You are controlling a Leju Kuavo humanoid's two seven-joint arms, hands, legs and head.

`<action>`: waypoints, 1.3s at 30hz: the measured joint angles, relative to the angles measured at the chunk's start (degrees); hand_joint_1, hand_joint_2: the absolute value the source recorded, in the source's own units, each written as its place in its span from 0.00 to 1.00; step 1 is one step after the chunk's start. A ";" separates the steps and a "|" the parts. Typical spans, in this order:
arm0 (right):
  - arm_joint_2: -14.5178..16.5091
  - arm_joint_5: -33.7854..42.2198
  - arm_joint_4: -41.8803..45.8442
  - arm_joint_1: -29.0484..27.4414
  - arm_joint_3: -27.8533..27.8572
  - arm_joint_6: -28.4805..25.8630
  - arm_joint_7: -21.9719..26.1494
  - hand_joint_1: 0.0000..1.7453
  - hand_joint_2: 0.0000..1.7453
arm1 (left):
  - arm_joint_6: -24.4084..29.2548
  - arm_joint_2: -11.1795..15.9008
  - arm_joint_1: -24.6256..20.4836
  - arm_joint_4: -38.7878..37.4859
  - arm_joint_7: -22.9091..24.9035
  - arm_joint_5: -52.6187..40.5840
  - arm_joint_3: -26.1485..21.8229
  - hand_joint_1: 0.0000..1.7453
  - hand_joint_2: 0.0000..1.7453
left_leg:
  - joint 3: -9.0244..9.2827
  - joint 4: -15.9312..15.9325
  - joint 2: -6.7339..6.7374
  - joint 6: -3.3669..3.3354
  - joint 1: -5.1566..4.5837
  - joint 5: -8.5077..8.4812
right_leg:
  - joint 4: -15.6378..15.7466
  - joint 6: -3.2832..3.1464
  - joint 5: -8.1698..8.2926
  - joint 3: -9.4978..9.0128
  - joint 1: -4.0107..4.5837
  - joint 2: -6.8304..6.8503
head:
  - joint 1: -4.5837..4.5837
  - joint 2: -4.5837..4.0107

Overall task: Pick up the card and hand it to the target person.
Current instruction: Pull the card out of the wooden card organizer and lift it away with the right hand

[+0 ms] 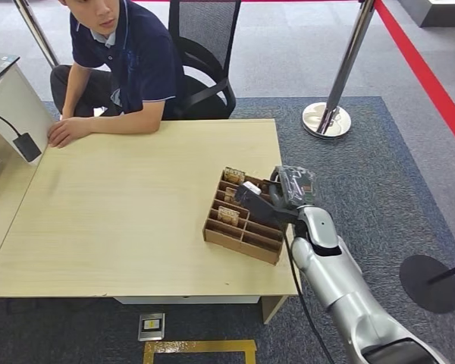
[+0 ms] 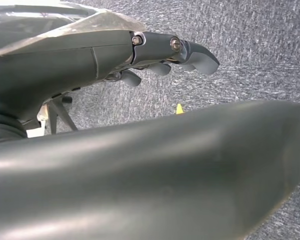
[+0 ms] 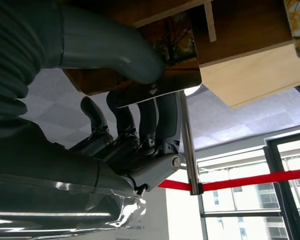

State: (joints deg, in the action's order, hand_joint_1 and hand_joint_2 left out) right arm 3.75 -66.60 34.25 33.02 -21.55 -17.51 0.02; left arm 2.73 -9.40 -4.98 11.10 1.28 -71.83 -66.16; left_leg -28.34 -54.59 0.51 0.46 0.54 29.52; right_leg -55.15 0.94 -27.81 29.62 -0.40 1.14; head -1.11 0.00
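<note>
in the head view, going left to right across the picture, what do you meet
White stand → person → wooden tray → right hand → stanchion base → red belt

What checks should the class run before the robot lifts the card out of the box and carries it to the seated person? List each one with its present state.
1. Right hand is at the brown compartment box: ok.
2. Card is pinched between thumb and fingers, as the right wrist view shows: ok.
3. Card is clear of the box dividers: cannot tell, since the hand hides that spot in the head view.
4. Person is seated at the far side of the table, one hand resting on it: ok.
5. Person's hand is raised to receive: not ok, it lies flat.
6. Left hand hangs over the carpet, holding nothing: ok.
</note>
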 joint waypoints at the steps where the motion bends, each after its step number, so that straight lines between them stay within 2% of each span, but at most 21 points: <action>1: -0.02 -0.02 0.01 -0.02 0.05 -0.08 0.00 0.78 1.00 | 0.00 0.00 0.00 0.00 0.00 -0.02 0.00 0.00 0.00 | 0.00 0.00 0.00 0.00 0.00 0.00 | 0.00 0.00 0.00 0.00 0.00 0.00 | 0.00 0.00; 6: -0.13 -0.39 0.35 -0.32 0.15 -0.39 0.00 0.76 1.00 | 0.00 0.00 0.00 0.00 -0.03 -0.08 0.00 0.00 0.00 | -0.01 0.00 0.00 0.00 0.00 0.00 | 0.00 0.00 0.00 0.00 0.00 0.00 | 0.00 0.00; 16: -0.46 -0.83 3.64 -1.52 0.17 -0.37 0.11 0.79 1.00 | 0.00 -0.01 0.01 0.00 -0.22 -0.13 0.00 0.00 0.00 | -0.01 0.00 0.00 0.00 0.00 0.00 | 0.00 0.00 0.00 0.00 0.00 0.00 | 0.00 0.00; 23: -0.59 -1.17 5.63 -2.27 0.13 0.04 0.28 0.88 1.00 | 0.00 -0.08 0.02 0.00 -0.65 -0.08 0.00 0.00 0.00 | -0.01 0.00 0.00 0.00 0.00 0.00 | 0.00 0.00 0.00 0.00 0.00 0.00 | 0.00 0.00; 27: -0.59 -1.30 7.05 -2.66 0.03 0.55 0.54 1.00 1.00 | 0.00 -0.12 0.02 0.00 -0.69 -0.07 0.00 0.00 0.00 | -0.01 0.00 0.00 0.00 0.00 0.00 | 0.00 0.00 0.00 0.00 0.00 0.00 | 0.00 0.00; 28: -0.59 -1.32 7.51 -2.79 0.02 0.64 0.68 1.00 1.00 | 0.00 -0.13 0.02 0.00 -0.69 -0.05 0.00 0.00 0.00 | -0.01 0.00 0.00 0.00 0.00 0.00 | 0.00 0.00 0.00 0.00 0.00 0.00 | 0.00 0.00; 33: -0.60 -1.02 11.84 -3.95 -0.32 1.24 2.46 1.00 1.00 | 0.00 -0.17 0.01 0.00 -0.72 0.22 -0.02 0.00 0.00 | -0.01 0.00 0.00 0.00 0.00 0.00 | 0.00 0.00 0.00 0.00 0.00 0.00 | 0.01 0.00; 39: -0.72 1.02 21.98 -5.98 -2.37 4.49 4.31 1.00 1.00 | 0.00 -0.26 0.03 0.00 -1.04 0.65 -0.02 0.00 0.00 | -0.01 0.00 0.00 0.00 0.00 0.00 | 0.00 0.00 0.00 0.01 0.00 0.00 | 0.00 0.00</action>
State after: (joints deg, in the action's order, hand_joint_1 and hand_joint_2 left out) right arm 3.03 -65.58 56.23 27.04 -23.91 -13.02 4.33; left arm 2.73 -9.66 -4.96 11.10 0.24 -71.18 -66.18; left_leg -28.35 -54.59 0.51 0.46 0.55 29.52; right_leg -55.15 0.94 -27.82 29.63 -0.40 1.14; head -1.11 0.00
